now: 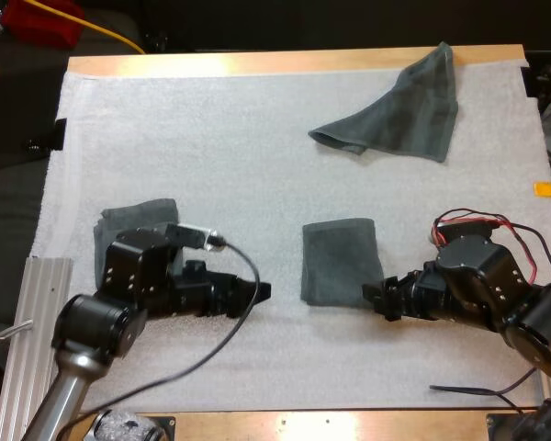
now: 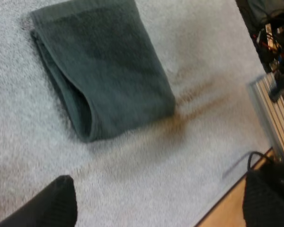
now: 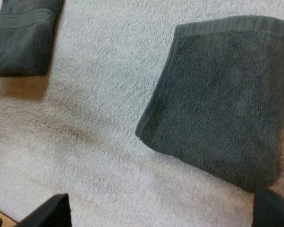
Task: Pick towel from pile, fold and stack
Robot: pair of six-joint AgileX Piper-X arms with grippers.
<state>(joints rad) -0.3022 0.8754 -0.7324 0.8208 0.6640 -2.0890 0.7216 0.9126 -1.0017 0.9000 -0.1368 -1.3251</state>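
At the desk's middle: two towels folded, not yet stacked.
A square folded towel [image 1: 340,262] lies just beside the right jaws; second folded towel [image 1: 136,220] sits toward the left edge; the crumpled towel [image 1: 395,115], limp terry, waits by the far right corner. Both the left jaws and right jaws gape wide, holding nothing.

A white mat [image 1: 211,138] covers a wooden table [image 1: 257,62]. Wood shows along the far edge. A metal rail [image 1: 41,322] sits at the near left corner. Behind the table it is dark, with a yellow cable [image 1: 101,32].
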